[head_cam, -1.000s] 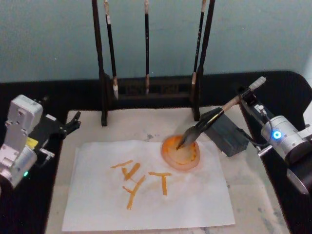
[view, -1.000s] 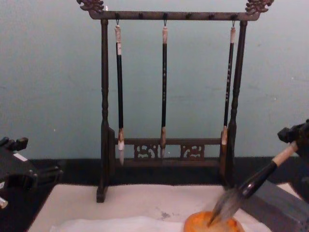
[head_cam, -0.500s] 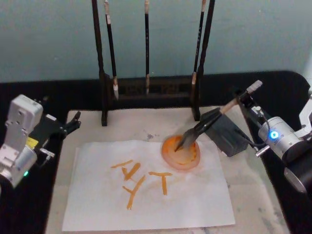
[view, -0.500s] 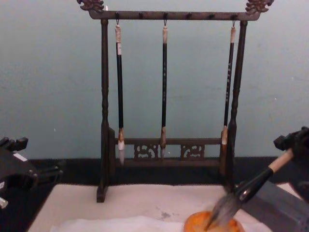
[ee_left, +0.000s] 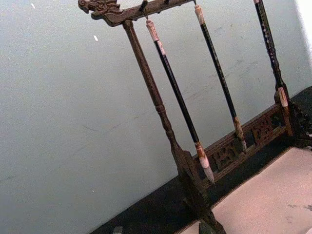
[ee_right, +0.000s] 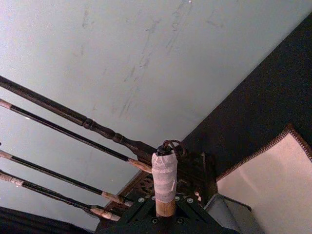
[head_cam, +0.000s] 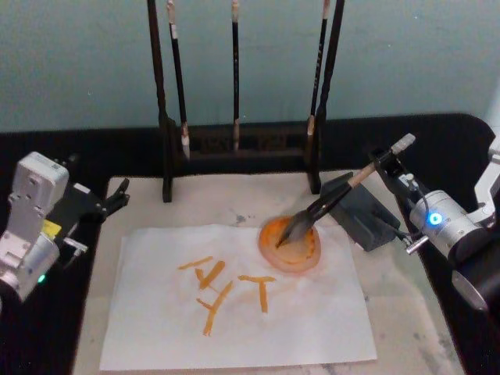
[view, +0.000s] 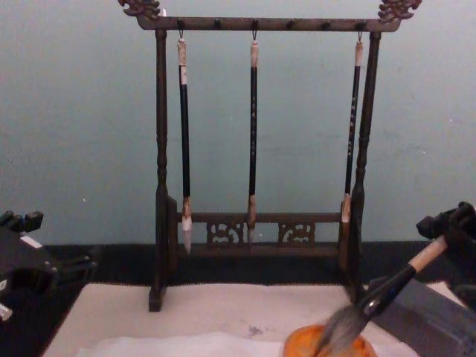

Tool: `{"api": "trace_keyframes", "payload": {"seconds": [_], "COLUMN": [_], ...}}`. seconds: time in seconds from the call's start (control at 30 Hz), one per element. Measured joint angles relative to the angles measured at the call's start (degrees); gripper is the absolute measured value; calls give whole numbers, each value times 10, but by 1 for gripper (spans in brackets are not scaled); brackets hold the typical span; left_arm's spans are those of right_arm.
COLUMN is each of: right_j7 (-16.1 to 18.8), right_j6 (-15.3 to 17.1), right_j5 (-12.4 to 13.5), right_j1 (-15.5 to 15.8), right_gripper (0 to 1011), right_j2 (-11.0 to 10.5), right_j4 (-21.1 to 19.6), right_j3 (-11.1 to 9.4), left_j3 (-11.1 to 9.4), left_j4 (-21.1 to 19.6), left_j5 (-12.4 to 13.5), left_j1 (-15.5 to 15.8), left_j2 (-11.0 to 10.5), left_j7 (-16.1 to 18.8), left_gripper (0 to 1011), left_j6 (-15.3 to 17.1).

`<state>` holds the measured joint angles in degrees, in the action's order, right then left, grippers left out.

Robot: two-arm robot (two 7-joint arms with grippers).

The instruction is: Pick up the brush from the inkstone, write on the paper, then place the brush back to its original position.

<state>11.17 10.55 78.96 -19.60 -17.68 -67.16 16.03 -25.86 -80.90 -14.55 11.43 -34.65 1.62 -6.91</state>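
While the right end effector (head_cam: 387, 161) grips the brush (head_cam: 332, 201), paper (head_cam: 234, 328) covers beige felt (head_cam: 398, 312) below a teal wall (head_cam: 94, 62).

I see a dark wooden rack (view: 161, 149) standing at the far edge of a beige felt mat (head_cam: 211, 205). Three thin black-handled brushes (view: 253, 134) hang from its top bar (tips down). Behind the rack is a teal wall (view: 74, 111).
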Motion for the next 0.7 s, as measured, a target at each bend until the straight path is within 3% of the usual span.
{"api": "trace_keyframes", "payload": {"seconds": [0.7], "right_j7": [2], "right_j6": [-6], "right_j5": [25], "right_j1": [-20], "right_gripper": [5], "right_j2": [-12], "right_j4": [27], "right_j3": [27], "left_j3": [0], "left_j4": [0], "left_j5": [0], "left_j1": [0], "left_j2": [0], "left_j7": [0], "left_gripper": [1010], "left_j6": [0]}}
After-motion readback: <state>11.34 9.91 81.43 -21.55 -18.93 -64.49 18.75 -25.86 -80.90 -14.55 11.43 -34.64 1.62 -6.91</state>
